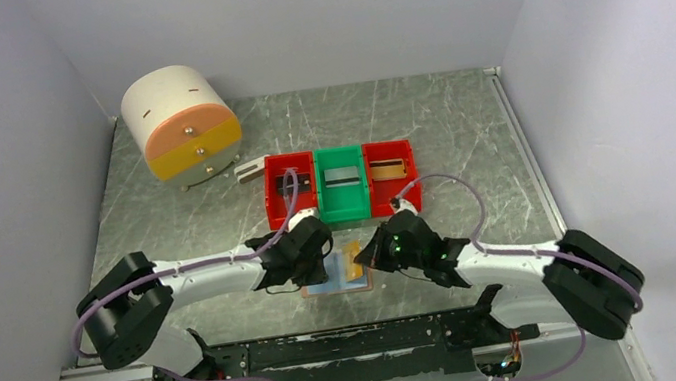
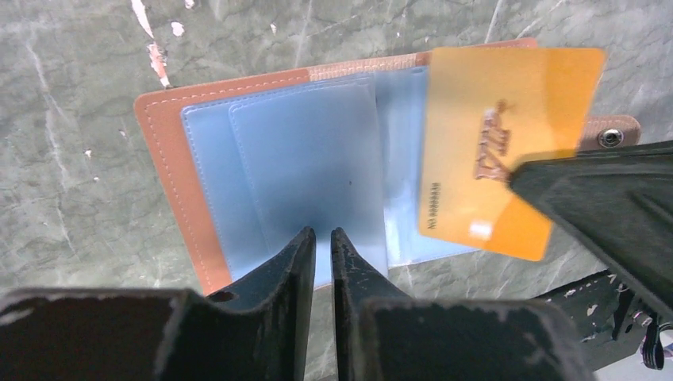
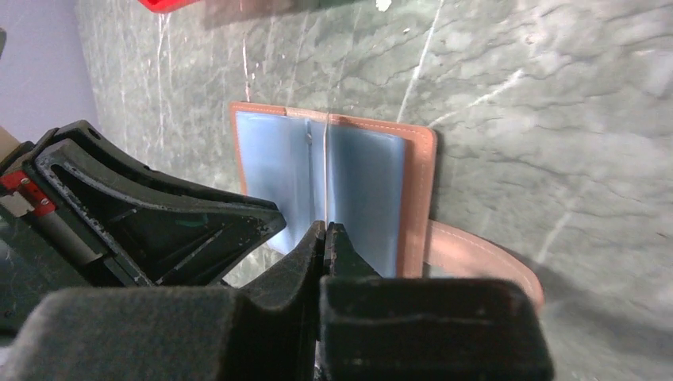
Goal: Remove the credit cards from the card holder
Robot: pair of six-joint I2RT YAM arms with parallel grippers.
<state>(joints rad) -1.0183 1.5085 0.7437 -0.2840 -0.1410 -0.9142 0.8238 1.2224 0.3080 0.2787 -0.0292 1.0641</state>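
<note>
The card holder (image 1: 337,290) lies open on the table between my two grippers. In the left wrist view it (image 2: 167,159) shows a tan border, pale blue pockets and a strap tab (image 2: 609,135). My right gripper (image 3: 325,226) is shut on a yellow-orange credit card (image 2: 500,159), held over the holder's right half with one end at the pockets. That card looks like a thin edge-on line in the right wrist view. My left gripper (image 2: 323,232) is slightly open, its tips at the near edge of a blue pocket. In the top view the card (image 1: 356,261) sits between the left gripper (image 1: 316,259) and the right gripper (image 1: 371,254).
Behind the holder stand a red bin (image 1: 286,220), a green bin (image 1: 346,214) and another red bin (image 1: 399,206) in a row, each with something in it. A small grey-white block (image 1: 250,170) lies left of them. A round white-and-orange drawer unit (image 1: 180,121) stands at the back left.
</note>
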